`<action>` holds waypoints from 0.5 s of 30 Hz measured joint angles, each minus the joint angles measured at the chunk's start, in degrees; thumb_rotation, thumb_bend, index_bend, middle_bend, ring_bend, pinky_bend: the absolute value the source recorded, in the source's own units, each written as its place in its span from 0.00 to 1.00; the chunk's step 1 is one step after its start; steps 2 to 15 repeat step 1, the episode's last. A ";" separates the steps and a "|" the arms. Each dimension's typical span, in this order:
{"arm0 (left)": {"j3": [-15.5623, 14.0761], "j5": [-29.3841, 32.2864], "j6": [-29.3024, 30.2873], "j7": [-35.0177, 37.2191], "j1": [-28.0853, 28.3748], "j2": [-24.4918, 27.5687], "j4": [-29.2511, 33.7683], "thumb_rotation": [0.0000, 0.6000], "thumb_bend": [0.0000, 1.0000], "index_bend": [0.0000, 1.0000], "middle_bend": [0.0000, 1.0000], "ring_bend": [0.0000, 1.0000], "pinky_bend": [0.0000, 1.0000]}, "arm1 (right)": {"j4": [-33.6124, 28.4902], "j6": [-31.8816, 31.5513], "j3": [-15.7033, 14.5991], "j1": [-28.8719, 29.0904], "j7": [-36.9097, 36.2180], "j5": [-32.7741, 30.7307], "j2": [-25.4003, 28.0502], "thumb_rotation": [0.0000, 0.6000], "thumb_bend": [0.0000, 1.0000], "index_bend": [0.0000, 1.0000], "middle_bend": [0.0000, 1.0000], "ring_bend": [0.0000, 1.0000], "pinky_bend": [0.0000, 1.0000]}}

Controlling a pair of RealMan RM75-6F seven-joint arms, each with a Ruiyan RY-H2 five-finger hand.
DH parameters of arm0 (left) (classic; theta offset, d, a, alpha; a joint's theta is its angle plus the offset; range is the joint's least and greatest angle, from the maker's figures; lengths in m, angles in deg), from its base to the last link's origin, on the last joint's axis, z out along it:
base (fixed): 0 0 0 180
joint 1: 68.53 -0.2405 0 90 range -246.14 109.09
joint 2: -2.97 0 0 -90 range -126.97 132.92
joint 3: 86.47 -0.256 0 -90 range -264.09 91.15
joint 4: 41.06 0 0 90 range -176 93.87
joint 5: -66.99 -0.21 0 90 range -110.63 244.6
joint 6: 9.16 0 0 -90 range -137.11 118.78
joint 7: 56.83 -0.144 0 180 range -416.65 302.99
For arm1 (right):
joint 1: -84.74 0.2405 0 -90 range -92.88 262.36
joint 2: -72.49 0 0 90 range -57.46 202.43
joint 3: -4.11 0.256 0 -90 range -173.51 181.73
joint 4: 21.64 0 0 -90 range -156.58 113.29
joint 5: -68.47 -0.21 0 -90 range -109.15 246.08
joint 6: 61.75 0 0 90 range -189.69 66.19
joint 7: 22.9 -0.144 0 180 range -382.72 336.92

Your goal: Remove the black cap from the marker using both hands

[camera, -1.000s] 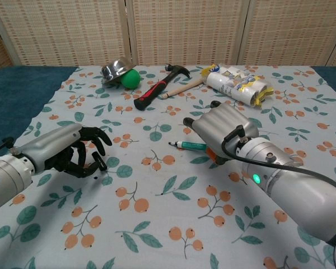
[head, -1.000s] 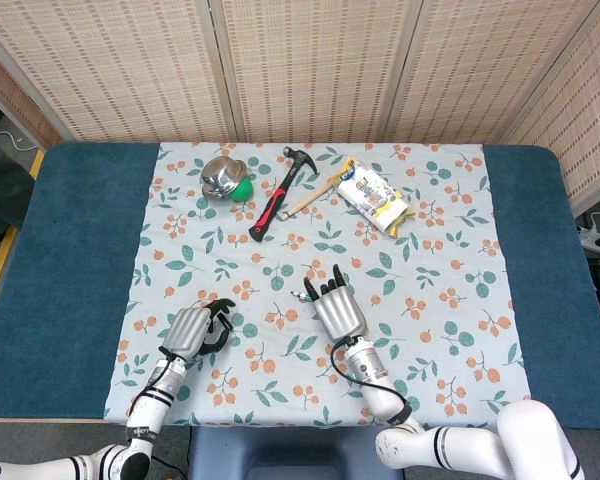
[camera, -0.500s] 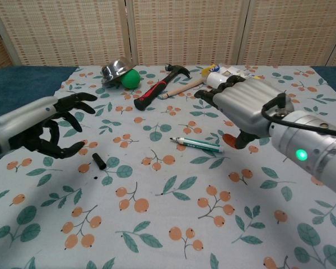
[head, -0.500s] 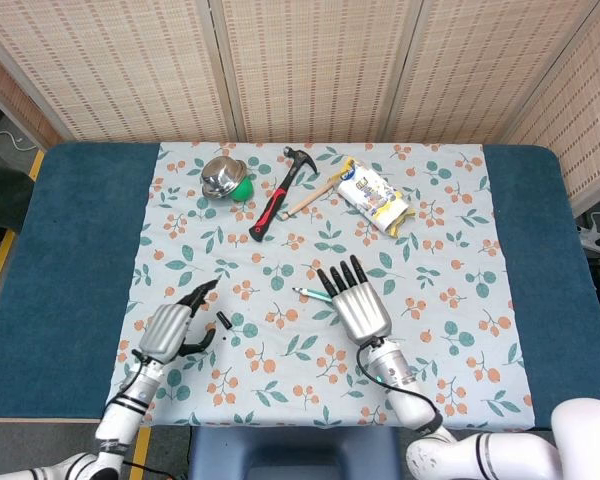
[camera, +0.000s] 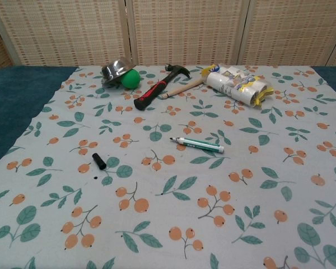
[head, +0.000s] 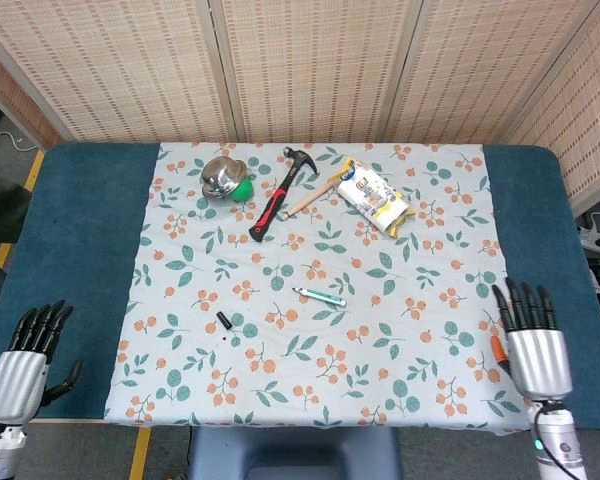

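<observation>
The green marker (head: 320, 296) (camera: 199, 144) lies uncapped on the floral cloth near the middle, its tip pointing left. The small black cap (head: 223, 321) (camera: 98, 161) lies apart from it, further left on the cloth. My left hand (head: 22, 361) is over the blue table edge at the near left, fingers stretched out and apart, holding nothing. At the near right edge is my right hand (head: 532, 345), also flat with fingers spread and nothing in it. Neither hand shows in the chest view.
At the back of the cloth sit a steel bowl (head: 220, 176) tipped over a green ball (head: 242, 187), a red-handled hammer (head: 277, 201), a wooden stick (head: 306, 201) and a snack packet (head: 376, 196). The blue table (head: 80, 230) borders the cloth on both sides.
Both hands have pulled away from the middle of the cloth to the near corners and spread flat. The marker and the black cap lie where they were left.
</observation>
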 measured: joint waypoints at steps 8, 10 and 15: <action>-0.23 0.33 -1.23 -0.77 -0.14 1.00 0.84 1.00 0.39 0.00 0.00 0.00 0.04 | 0.68 -0.89 0.40 -0.96 -0.95 -0.71 0.82 1.00 0.23 0.00 0.00 0.00 0.00; -0.23 0.33 -1.23 -0.77 -0.14 1.00 0.84 1.00 0.39 0.00 0.00 0.00 0.04 | 0.68 -0.89 0.40 -0.96 -0.95 -0.71 0.82 1.00 0.23 0.00 0.00 0.00 0.00; -0.23 0.33 -1.23 -0.77 -0.14 1.00 0.84 1.00 0.39 0.00 0.00 0.00 0.04 | 0.68 -0.89 0.40 -0.96 -0.95 -0.71 0.82 1.00 0.23 0.00 0.00 0.00 0.00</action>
